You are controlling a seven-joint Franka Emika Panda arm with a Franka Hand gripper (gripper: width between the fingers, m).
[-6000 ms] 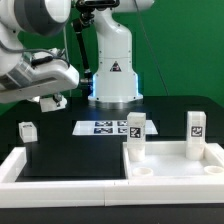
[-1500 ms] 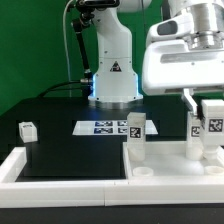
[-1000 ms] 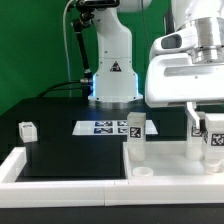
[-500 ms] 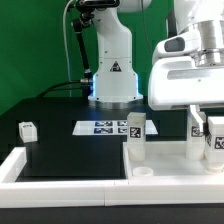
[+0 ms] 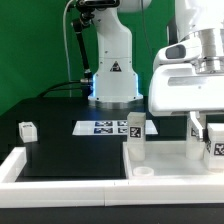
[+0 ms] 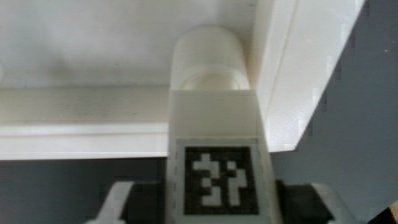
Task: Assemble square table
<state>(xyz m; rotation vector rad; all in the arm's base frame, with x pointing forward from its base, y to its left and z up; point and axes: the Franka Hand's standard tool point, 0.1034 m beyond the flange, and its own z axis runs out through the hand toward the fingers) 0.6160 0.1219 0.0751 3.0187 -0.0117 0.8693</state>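
Note:
The square table's white top (image 5: pixel 172 165) lies at the front of the exterior view's right, raised rim up. One tagged white leg (image 5: pixel 134 134) stands upright at its far-left corner. A second leg (image 5: pixel 195 143) stands farther right, partly hidden by my gripper (image 5: pixel 213 140). The gripper is shut on a third leg (image 5: pixel 216 143), held upright low over the top's right part. In the wrist view this leg (image 6: pixel 214 120) runs from between my fingers (image 6: pixel 128 203), tag showing. Its rounded end points into the corner of the top's rim (image 6: pixel 299 70). A fourth leg (image 5: pixel 27 130) lies on the black surface at the left.
The marker board (image 5: pixel 103 127) lies flat in the middle, in front of the robot base (image 5: pixel 112 72). A long white bar (image 5: pixel 70 172) edges the black surface along the front left. The arm's white body fills the upper right of the exterior view.
Over the last seconds the gripper has moved a long way with the leg toward the exterior view's right. Its grip on the leg is unchanged.

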